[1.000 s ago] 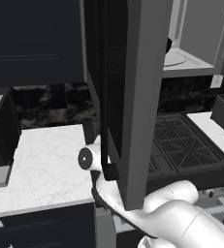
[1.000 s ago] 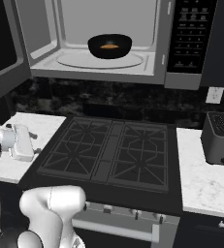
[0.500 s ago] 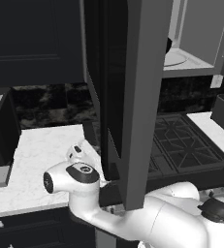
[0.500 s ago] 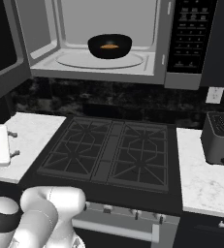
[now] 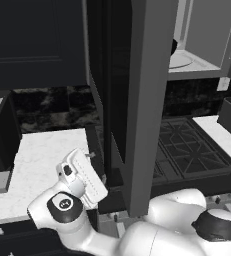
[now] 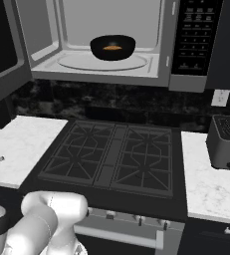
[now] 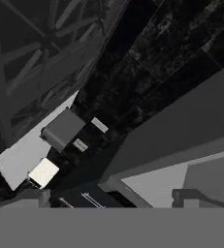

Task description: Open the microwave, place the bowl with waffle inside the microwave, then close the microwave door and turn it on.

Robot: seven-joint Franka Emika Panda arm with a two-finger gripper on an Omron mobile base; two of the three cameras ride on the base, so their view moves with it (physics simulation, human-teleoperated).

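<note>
Now, step: door-closing stage by my read; bowl w/ waffle sits inside, door hangs wide.
claw (image 5: 79, 172): low over the white tabletop (image 5: 37, 155), left of the stove; jaws spread fully, nothing held.
door (image 5: 137, 90): up and to the right of claw, swung out toward the robot, seen near edge-on; long axis vertical; its lower corner hangs just right of the claw, apart from it, not touching.
handle: dark vertical bar on the door, just left of the grey panel.
microwave (image 6: 52, 50): above and well to the right of claw, cavity open.
bowl (image 6: 112, 47): on the turntable, well apart from claw, up-right and farther back.
waffle (image 6: 112, 48): in the bowl.
next move, my guess: claw rises to the door's outer face, left of the panel, then pushes right toward the cavity.
risk: the panel's edge is thin, push may slip off.
</note>
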